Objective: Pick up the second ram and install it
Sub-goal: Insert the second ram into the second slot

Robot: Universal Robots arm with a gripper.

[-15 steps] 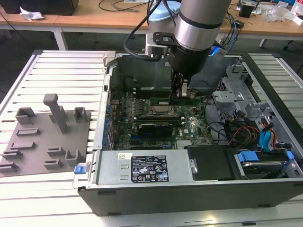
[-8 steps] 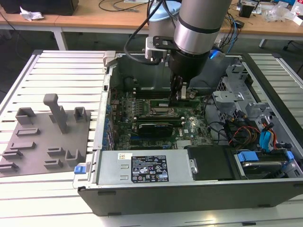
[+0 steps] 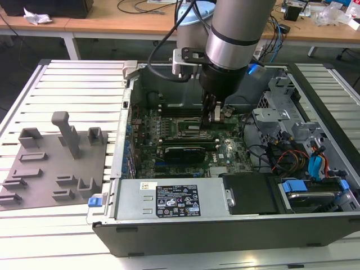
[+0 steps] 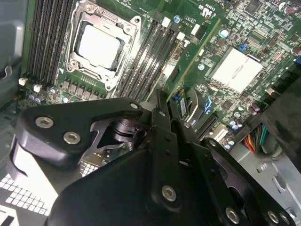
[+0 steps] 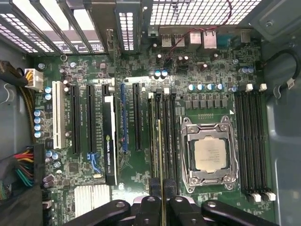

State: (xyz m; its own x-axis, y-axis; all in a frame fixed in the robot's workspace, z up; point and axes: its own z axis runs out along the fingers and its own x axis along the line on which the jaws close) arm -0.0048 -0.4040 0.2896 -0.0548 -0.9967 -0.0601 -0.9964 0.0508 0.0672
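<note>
Second ram (image 5: 160,162) sits edge-on between my end effector (image 5: 162,207) fingers, which I see clamped about its middle, low in the frame's centre in the first wrist view. It runs straight up the frame along the black memory slots (image 5: 165,141) just beside the CPU socket (image 5: 210,155). In the second wrist view the stick (image 4: 190,63) slants toward the upper right, with little room either side. In the exterior view the arm (image 3: 233,39) reaches down into the open computer case (image 3: 225,225), centre frame; the grey holder tray (image 3: 53,169) lies well apart at left on the table (image 3: 73,247).
</note>
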